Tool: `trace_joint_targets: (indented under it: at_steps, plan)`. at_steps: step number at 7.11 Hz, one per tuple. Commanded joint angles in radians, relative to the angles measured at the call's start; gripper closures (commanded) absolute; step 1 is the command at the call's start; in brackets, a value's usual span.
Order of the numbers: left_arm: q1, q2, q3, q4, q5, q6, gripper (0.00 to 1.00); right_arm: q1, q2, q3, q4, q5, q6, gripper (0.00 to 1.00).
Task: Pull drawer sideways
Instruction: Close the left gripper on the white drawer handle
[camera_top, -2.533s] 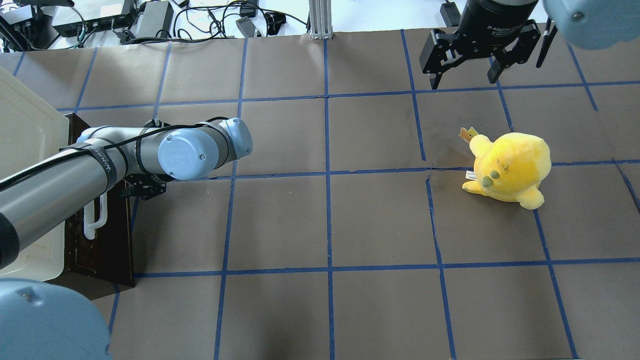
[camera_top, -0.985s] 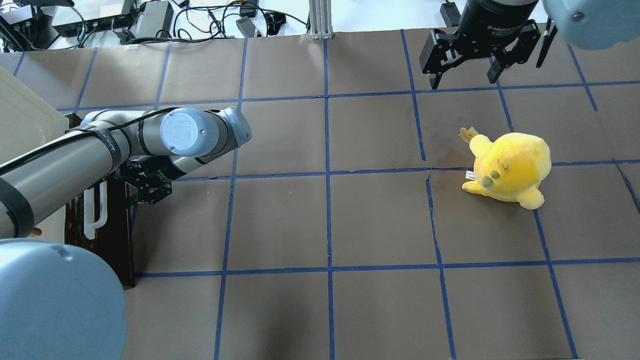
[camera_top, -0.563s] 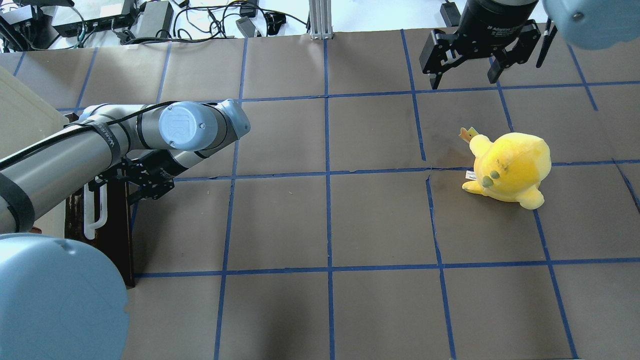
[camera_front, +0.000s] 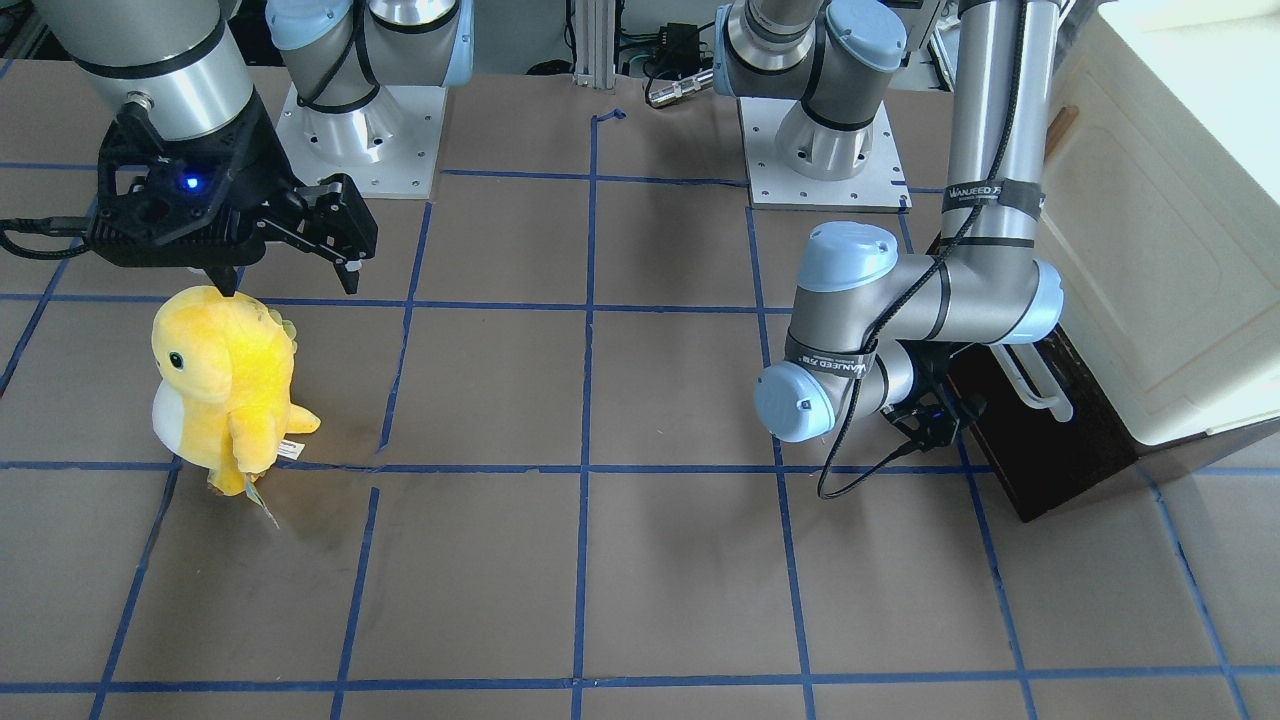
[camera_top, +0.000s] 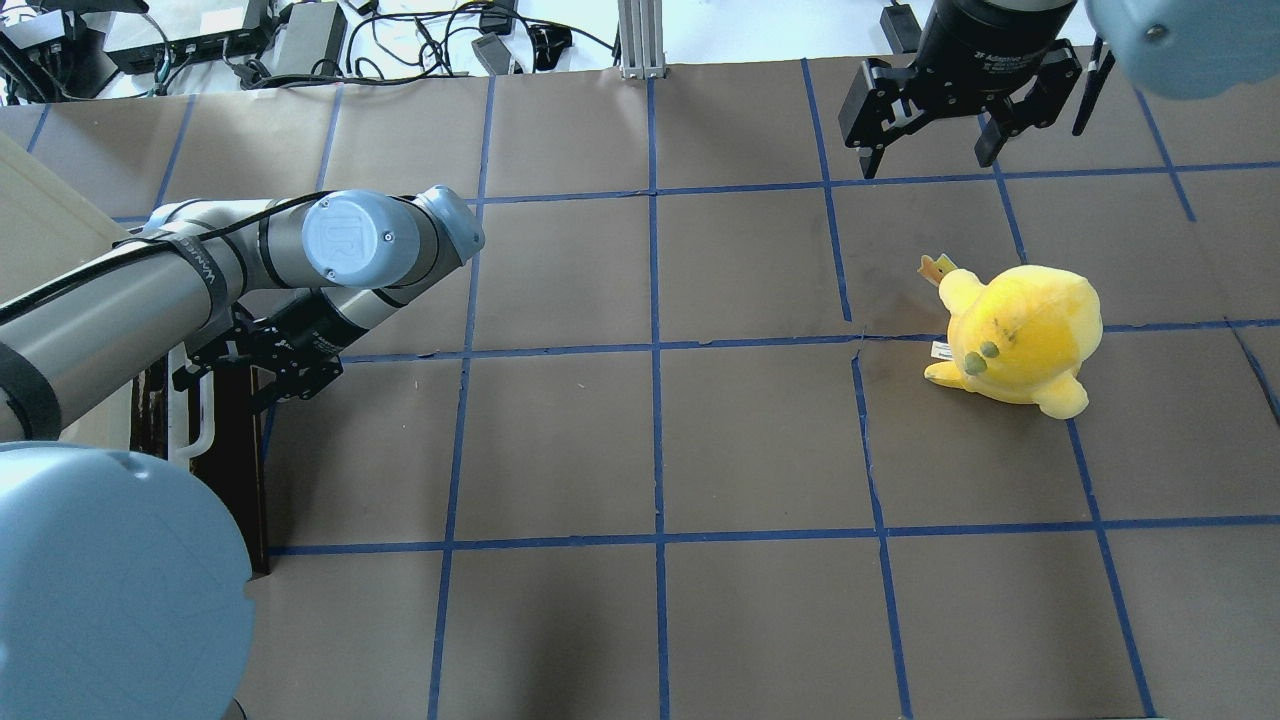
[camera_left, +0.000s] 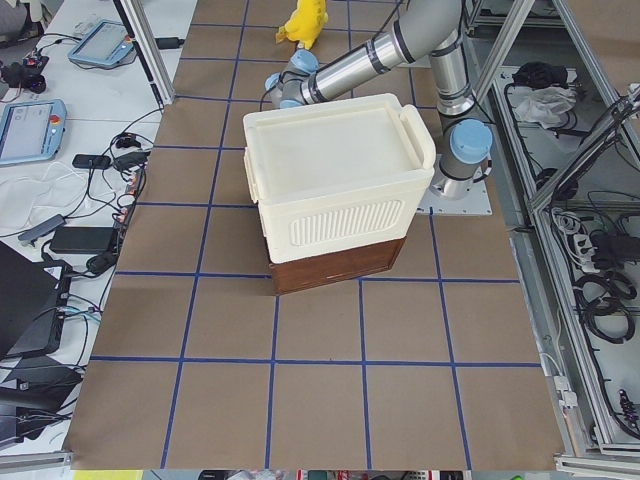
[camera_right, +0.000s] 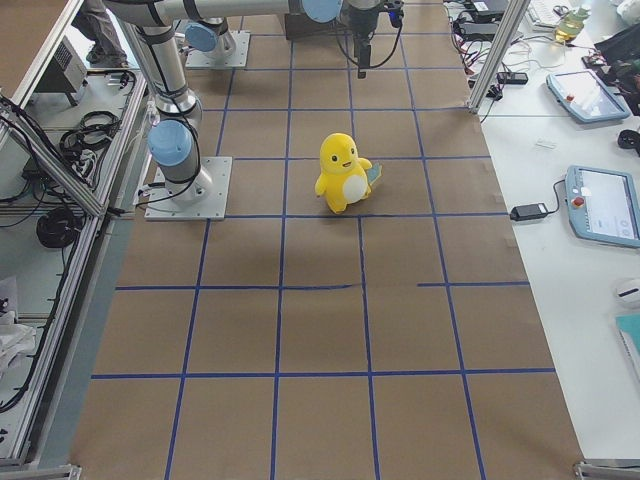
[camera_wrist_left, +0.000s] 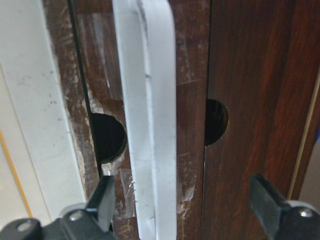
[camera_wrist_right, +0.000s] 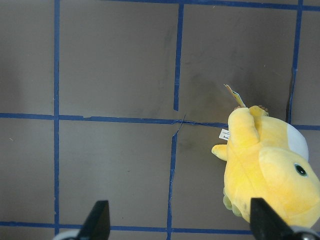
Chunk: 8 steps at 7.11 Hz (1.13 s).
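Around the dark-brown wooden drawer's long white bar handle, the left gripper holds its jaws wide apart, while the right gripper gapes empty over the blue-taped brown table.

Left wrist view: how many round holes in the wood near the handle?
2. The left hole is left of the white bar handle; the right hole is on its other side. Others may lie outside the frame.
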<state>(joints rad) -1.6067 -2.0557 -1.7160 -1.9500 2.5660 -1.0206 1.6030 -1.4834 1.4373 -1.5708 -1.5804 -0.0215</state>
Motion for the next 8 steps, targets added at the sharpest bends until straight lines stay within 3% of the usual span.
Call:
trace_joint_targets:
  at_steps: [1, 4, 8]
  plan:
    - [0.001, 0.014, 0.006, -0.001, 0.022, 0.008, 0.27, 0.0, 0.0, 0.0, 0.0, 0.0, 0.0, 0.0]
    - [0.001, 0.012, 0.001, -0.001, 0.04, 0.008, 0.6, 0.0, 0.0, 0.0, 0.0, -0.001, -0.001, 0.0]
    - [0.001, 0.011, 0.004, 0.002, 0.04, 0.001, 0.73, 0.0, 0.0, 0.0, 0.0, 0.0, 0.0, 0.0]
